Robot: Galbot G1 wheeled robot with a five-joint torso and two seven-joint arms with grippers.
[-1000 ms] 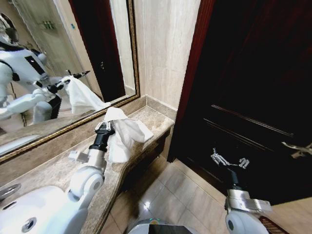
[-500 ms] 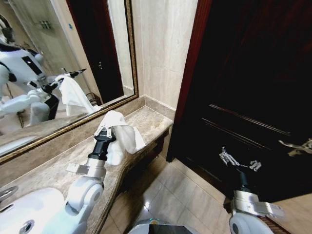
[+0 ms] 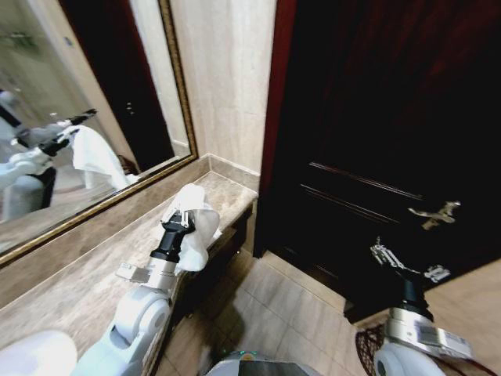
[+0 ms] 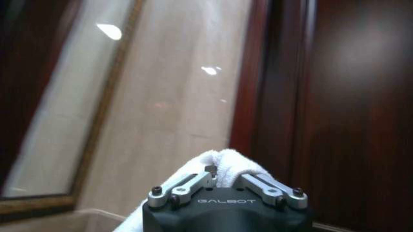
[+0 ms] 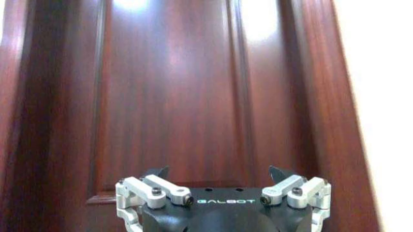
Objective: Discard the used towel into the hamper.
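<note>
The left pincer point(image 3: 182, 222) is pinching the white towel point(image 3: 196, 223) above the tabletop point(image 3: 94, 270); the hamper point(image 3: 369, 345) is sitting low beside the right pincer point(image 3: 405, 262), which is hanging spread.

A brown marble counter point(image 3: 86, 274) ran along the wall beneath a gold-framed mirror point(image 3: 70, 102), and a white basin point(image 3: 31, 354) sat in the counter's near end. Beside the mirror rose a pale stone wall point(image 3: 223, 78), then a dark red-brown panelled door point(image 3: 376, 117) with a metal lever handle point(image 3: 434, 214). The floor point(image 3: 282, 313) was of beige tiles.
</note>
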